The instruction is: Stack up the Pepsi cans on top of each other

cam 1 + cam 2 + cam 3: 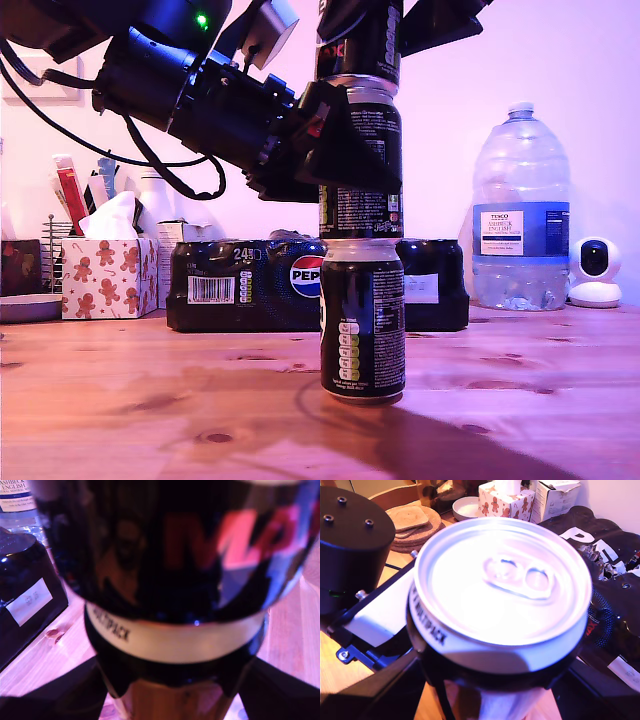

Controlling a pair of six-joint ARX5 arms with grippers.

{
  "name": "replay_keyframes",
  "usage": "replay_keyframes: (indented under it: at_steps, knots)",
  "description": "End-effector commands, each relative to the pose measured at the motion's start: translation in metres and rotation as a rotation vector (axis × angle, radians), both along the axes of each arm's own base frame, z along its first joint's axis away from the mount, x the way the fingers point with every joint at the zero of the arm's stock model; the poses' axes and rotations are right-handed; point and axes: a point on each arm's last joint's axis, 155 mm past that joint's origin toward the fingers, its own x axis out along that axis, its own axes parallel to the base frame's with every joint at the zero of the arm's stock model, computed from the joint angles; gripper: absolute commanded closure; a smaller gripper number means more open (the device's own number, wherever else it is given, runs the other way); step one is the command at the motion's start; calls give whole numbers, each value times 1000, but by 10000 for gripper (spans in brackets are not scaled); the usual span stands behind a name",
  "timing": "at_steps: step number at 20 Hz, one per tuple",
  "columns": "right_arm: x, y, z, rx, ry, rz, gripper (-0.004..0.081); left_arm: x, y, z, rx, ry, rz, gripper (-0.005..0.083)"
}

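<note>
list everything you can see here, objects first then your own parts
black Pepsi Max drink cans with silver rims: 3, stacked in one column mid-table; bottom can, middle can, top can
shrink-wrapped Pepsi 24-pack: 1, black, behind the stack
clear plastic water bottle: 1, blue label, exterior view's right
small round camera: 1, white, beside the bottle
gingerbread-print tissue box: 1, white and brown, exterior view's left
round cork coasters: a small pile, tan, near the tissue box
wooden table: 1, brown
my first pincer: black, closed on the middle can
my second pincer: black, closed on the top can
</note>
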Motion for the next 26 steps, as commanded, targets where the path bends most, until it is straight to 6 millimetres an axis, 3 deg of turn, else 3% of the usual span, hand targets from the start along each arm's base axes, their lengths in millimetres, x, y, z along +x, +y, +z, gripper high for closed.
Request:
replay_keyframes:
  at_steps: [1,8,19,26]
  knots:
    - [-3,5,14,18,-33,18,191,-4,2,-18,35,37,0,131]
    - [-4,7,19,28,-33,19,182,-4,2,-18,35,37,0,131]
    - [-6,5,27,52,-32,10,82,-4,3,-18,35,37,0,131]
    - [-6,5,27,53,-31,7,82,-4,3,-18,35,37,0,131]
